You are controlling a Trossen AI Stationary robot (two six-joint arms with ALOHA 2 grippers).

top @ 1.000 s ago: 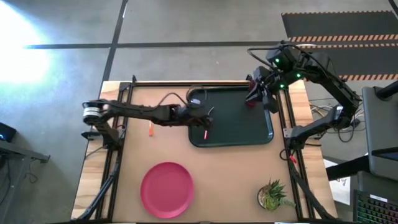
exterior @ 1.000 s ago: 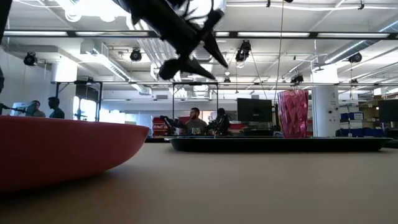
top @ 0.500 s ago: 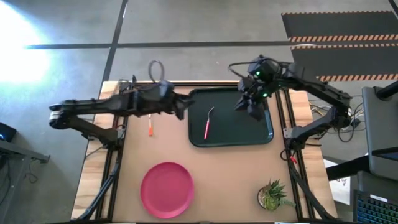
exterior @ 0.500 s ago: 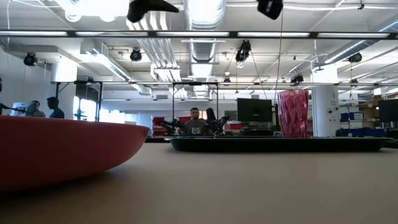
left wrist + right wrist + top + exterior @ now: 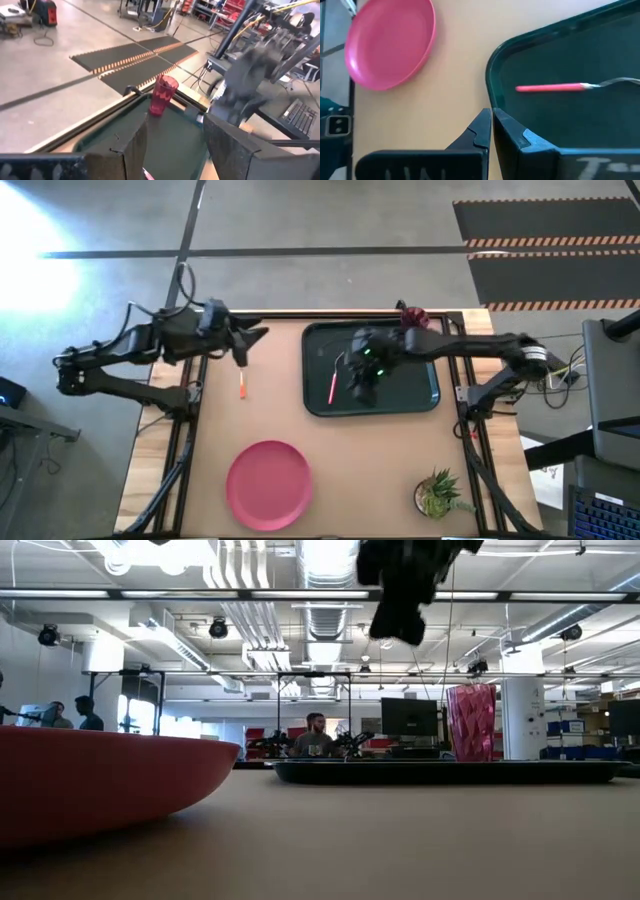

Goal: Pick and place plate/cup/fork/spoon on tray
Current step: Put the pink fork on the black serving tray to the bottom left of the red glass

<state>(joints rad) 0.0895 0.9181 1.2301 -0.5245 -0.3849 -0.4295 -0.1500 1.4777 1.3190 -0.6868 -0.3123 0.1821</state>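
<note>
The dark tray [image 5: 420, 385] lies at the table's far right. The pink-handled fork [image 5: 333, 385] lies flat in its left part and also shows in the right wrist view [image 5: 555, 88]. The dark-red cup [image 5: 412, 318] stands upright on the tray's far right corner [image 5: 164, 94]. The orange-handled spoon [image 5: 242, 386] lies on the table left of the tray. The pink plate [image 5: 268, 484] rests on the table near the front edge. My right gripper [image 5: 357, 388] hangs shut and empty over the tray's left half, beside the fork. My left gripper [image 5: 256, 336] is open and empty, raised above the table's far left.
A small potted plant [image 5: 438, 494] stands at the near right corner. Black frame rails run along the table's left and right sides [image 5: 185, 430]. Bare tabletop lies between the plate and the tray. People sit in the room far behind the table [image 5: 315, 735].
My left gripper has left the fork lying in the tray and drawn back, rising, toward the table's far left. My right gripper has swung from beside the cup at the tray's far right corner toward the table's left, over the tray. The cup stays standing.
</note>
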